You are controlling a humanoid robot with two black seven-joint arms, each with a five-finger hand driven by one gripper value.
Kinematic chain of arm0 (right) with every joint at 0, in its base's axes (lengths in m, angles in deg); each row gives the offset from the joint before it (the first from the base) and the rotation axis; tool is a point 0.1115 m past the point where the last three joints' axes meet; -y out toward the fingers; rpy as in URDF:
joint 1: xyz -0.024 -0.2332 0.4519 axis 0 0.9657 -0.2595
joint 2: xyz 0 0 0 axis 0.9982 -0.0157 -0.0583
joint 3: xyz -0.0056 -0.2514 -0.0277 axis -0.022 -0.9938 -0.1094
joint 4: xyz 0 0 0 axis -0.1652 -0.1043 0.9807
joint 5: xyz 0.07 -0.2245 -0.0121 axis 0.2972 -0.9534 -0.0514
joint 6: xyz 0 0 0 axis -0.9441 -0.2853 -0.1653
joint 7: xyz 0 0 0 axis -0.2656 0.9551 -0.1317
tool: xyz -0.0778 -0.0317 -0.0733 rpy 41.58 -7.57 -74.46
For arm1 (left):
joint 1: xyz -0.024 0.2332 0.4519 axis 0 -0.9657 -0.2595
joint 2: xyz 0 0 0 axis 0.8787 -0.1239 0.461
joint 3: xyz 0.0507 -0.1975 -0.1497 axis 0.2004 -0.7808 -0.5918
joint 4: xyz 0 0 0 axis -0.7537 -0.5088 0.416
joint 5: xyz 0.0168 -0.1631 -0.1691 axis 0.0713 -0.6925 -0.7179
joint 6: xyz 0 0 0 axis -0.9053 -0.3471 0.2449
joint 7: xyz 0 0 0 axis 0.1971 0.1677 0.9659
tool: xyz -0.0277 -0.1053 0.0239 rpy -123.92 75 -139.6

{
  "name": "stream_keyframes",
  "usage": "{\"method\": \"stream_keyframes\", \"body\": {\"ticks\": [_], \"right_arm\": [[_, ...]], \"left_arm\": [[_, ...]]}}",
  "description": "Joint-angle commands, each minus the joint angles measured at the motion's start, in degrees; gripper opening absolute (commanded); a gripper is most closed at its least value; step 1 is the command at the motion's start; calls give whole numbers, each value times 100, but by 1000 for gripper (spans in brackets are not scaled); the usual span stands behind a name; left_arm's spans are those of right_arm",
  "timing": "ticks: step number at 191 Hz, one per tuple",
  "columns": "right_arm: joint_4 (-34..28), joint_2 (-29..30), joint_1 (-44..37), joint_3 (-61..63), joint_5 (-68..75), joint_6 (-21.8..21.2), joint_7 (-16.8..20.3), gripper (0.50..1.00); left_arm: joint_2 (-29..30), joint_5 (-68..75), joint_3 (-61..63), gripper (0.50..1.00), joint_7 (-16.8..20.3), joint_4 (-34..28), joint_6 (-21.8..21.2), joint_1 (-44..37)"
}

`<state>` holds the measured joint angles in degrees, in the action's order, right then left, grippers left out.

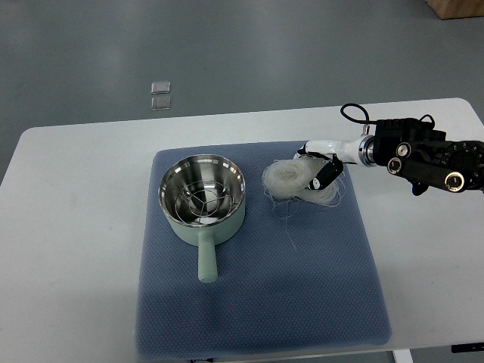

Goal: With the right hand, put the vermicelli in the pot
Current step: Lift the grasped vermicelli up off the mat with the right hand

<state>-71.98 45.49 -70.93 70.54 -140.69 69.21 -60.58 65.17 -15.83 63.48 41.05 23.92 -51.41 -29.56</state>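
The right hand [324,168] is reaching in from the right of the frame; its fingers [327,175] are closing on the vermicelli [291,180], lying just right of the pot [203,201].

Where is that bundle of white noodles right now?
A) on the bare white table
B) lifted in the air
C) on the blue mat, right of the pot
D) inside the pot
C: the vermicelli lies on the blue mat to the right of the pot, with the right hand at it.
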Motion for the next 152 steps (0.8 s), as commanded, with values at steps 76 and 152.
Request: {"method": "stream_keyframes", "body": {"ticks": [76,152], "right_arm": [[-1724,-2026,-2693,49,502,-1290,10,500],[-1715,-1675,-2939,49,563,-1255,36,500]], "left_arm": [[0,1,1,1000,0,9,2,-1],[0,9,18,1000,0,18,-7,8]]}}
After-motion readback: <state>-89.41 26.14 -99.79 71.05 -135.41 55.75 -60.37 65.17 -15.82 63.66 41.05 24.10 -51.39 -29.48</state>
